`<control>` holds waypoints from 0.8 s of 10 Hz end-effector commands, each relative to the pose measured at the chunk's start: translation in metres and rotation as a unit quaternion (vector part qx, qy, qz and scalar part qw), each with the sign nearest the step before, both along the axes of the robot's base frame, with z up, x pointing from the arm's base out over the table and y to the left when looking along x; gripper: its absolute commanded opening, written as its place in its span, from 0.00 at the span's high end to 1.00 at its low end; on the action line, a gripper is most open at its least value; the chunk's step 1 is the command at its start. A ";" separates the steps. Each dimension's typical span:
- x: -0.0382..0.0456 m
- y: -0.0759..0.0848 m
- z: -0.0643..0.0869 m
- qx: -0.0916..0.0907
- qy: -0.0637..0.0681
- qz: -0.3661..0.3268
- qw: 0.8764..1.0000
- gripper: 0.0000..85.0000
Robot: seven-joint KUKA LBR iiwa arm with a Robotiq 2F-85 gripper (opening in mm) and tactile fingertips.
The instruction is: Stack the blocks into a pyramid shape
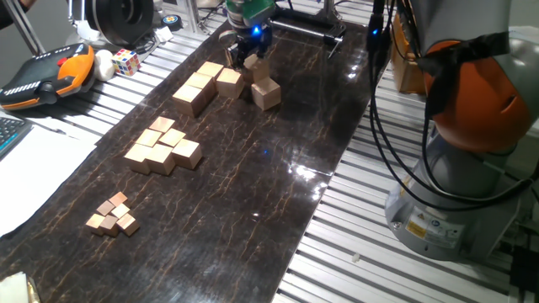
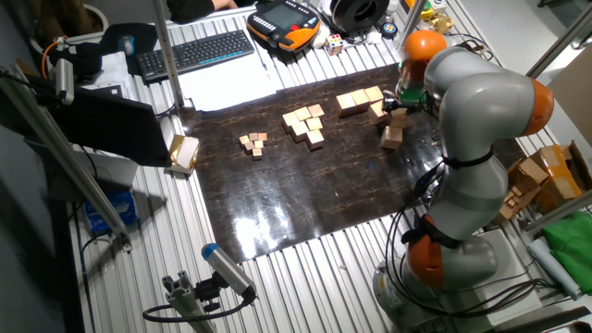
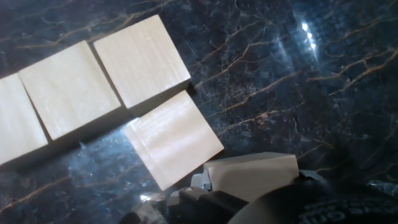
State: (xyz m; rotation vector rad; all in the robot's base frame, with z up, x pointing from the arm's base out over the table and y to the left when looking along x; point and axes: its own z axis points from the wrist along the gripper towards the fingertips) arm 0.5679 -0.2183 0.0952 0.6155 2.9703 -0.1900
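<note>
Gripper (image 1: 248, 57) is hanging low at the mat's (image 1: 253, 185) far end, jaws gripping a large block (image 3: 252, 176). Remaining large blocks (image 1: 202, 84) are sitting in a row just beside it, two (image 1: 264, 87) standing singly nearby. No readable writing anywhere.

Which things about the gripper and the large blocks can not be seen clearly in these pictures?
- Gripper jaws, one fixed view: too small, dark.
- Other fixed view: arm partly covers the large blocks.
- Hand view: left block cut by the edge; fingers only partly in frame.
</note>
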 end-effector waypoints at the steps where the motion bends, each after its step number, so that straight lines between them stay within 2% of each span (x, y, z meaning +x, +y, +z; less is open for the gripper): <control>1: 0.0008 0.000 -0.001 0.004 0.002 0.001 1.000 0.44; 5: 0.0052 0.002 -0.012 0.017 0.005 0.001 1.000 0.45; 8: 0.0050 0.004 -0.015 0.025 0.008 -0.008 1.000 0.45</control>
